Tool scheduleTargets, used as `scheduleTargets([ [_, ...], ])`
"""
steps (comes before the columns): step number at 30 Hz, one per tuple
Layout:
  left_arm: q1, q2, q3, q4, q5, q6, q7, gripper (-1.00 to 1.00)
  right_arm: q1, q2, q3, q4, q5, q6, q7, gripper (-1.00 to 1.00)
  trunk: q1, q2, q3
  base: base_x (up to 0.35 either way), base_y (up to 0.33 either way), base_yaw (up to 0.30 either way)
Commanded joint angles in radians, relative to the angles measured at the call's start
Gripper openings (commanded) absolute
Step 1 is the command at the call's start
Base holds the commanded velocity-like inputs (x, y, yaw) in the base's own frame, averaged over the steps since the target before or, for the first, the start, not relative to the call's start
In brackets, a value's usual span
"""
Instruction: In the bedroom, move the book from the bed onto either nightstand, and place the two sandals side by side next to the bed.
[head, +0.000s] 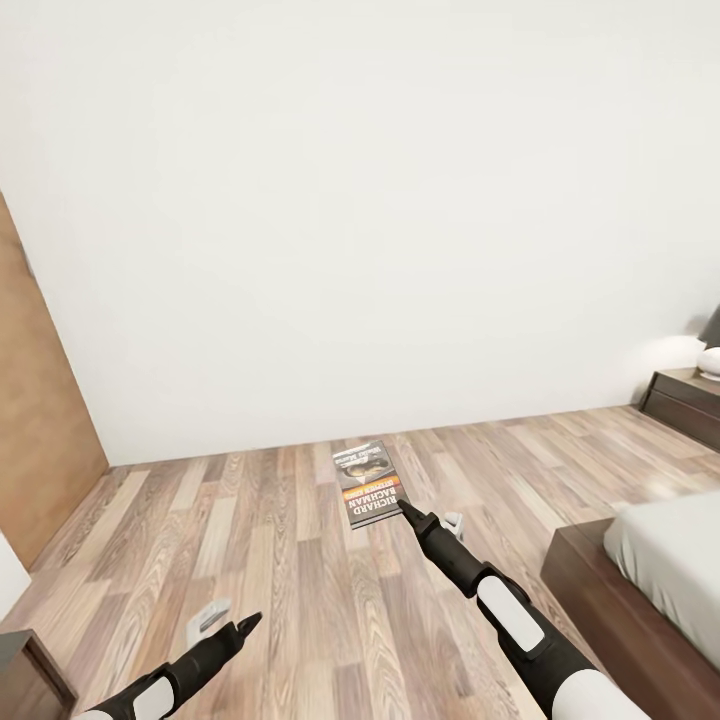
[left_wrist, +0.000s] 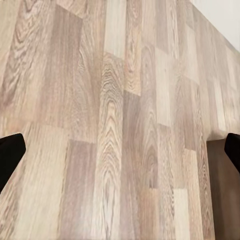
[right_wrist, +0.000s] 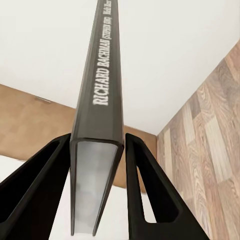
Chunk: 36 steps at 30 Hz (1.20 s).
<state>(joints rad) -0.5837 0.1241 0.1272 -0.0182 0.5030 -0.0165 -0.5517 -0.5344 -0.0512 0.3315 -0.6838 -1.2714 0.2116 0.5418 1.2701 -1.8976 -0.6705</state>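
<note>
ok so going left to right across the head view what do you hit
brown wooden panel → left gripper → book held by the right gripper → bed → nightstand with its lamp

A bedroom is shown: a grey-mattressed bed (head: 668, 560), a nightstand (head: 685, 405) with a lamp (head: 711, 345), wood-plank floor (head: 300, 560), white wall (head: 350, 200)

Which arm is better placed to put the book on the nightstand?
The right: the right gripper already clamps the book, and the nightstand stands on that side. The left gripper hangs open over the floor.
</note>
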Motion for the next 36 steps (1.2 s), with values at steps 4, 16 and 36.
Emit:
scheduleTargets([
  [4,-0.001,0.000,0.008,0.001,-0.006,-0.002,-0.004,1.00,-0.001,-0.001,0.003,0.000,-0.013,0.005,0.001,-1.00,0.000,0.000,-0.001,0.218,0.004,-0.003],
  [16,-0.001,0.000,0.008,0.001,-0.006,-0.002,-0.004,1.00,-0.001,-0.001,0.003,0.000,-0.013,0.005,0.001,-1.00,0.000,0.000,-0.001,0.221,0.001,-0.001],
  [36,-0.001,0.000,0.008,0.001,-0.006,-0.002,-0.004,1.00,-0.001,-0.002,0.003,0.000,-0.013,0.005,0.001,-1.00,0.000,0.000,-0.001,0.256,0.000,-0.094],
])
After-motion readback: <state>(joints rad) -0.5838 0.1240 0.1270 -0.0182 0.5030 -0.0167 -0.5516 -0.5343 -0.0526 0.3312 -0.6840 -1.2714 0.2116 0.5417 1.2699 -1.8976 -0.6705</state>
